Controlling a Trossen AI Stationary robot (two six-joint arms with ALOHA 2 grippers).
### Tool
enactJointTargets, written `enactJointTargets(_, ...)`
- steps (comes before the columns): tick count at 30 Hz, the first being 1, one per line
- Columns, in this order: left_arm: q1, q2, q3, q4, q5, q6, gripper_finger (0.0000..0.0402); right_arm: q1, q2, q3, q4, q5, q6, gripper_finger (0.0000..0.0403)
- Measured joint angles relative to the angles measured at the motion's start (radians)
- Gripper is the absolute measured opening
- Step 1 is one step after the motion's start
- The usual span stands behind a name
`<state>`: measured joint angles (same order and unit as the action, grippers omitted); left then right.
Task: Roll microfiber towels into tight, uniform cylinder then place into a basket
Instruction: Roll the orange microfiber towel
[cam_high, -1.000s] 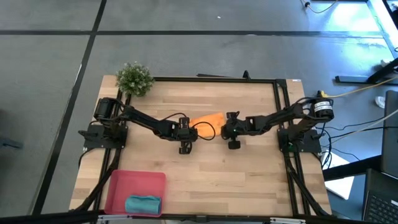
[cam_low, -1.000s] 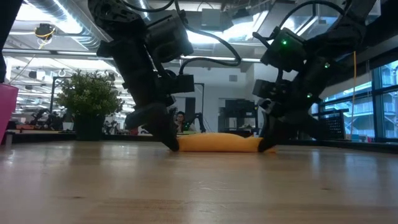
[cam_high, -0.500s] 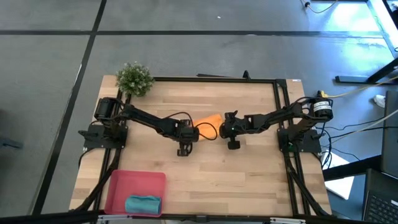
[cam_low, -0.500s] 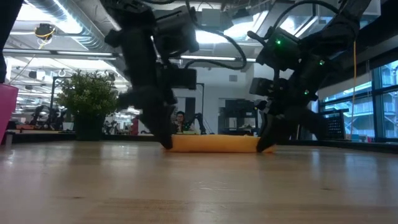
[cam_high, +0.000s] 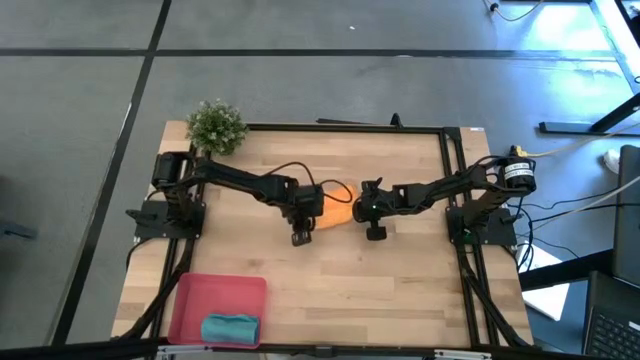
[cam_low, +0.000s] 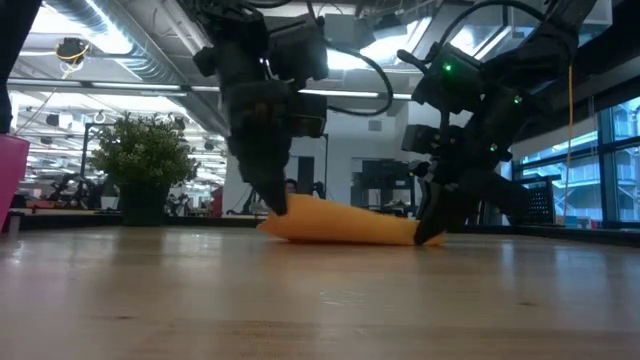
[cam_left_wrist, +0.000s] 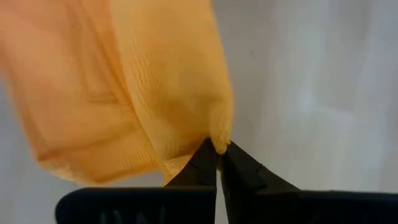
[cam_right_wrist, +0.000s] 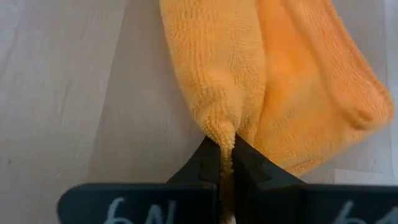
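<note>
I have the orange towel (cam_high: 340, 201) lying near the middle of the worktop (cam_high: 400, 280), pinched at both ends: my left claw (cam_left_wrist: 217, 149) is clamped on one corner of the fabric and my right claw (cam_right_wrist: 225, 146) is clamped on a gathered fold at the opposite end. In the low view the left end rides a little above the wood while the right end sits down on it, so the cloth slopes between my two grips. The teal towel (cam_high: 230, 327) sits already rolled in the red-pink basket (cam_high: 190, 295) at the near left corner, well apart from where I am working.

To roll this one well, I judge both ends should travel together at the same height; otherwise the roll will come out as a cone. I would keep light tension between the claws so the layers lie tight, and turn the edge over onto the flat part without dragging it sideways. My left grip is shallow, right at the fingertips, so a hard pull could slip the fabric free
</note>
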<state>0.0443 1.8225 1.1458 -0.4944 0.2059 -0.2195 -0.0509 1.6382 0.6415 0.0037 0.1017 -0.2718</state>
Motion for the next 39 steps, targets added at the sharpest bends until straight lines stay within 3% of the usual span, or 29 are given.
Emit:
enactJointTargets(3,0.006,0.000,0.001,-0.032,0.030,-0.017,0.0000,0.001,0.000,0.000,0.000,-0.006,-0.002,0.0012)
enactJointTargets(10,0.026,-0.001,0.002,-0.046,-0.123,-0.066,0.0000,0.000,0.000,0.000,0.000,-0.017,-0.002,0.0012)
enactJointTargets(17,0.067,-0.002,0.002,0.008,-0.167,-0.071,0.0000,0.000,0.000,-0.001,0.000,-0.018,-0.002,0.0012)
enactJointTargets(19,0.078,-0.002,0.002,0.005,-0.141,-0.100,0.0000,0.000,0.000,-0.001,-0.001,-0.018,-0.002,0.0012)
enactJointTargets(23,0.093,-0.002,0.002,-0.032,0.021,-0.111,0.0000,0.000,0.000,-0.001,-0.001,-0.018,-0.002,0.0012)
enactJointTargets(30,0.073,0.004,0.003,-0.092,0.127,-0.089,0.0000,0.001,0.001,-0.001,0.001,-0.024,-0.002,0.0012)
enactJointTargets(39,0.090,0.018,0.002,-0.088,0.037,-0.138,0.0000,0.000,0.001,-0.001,0.004,-0.034,-0.002,0.0012)
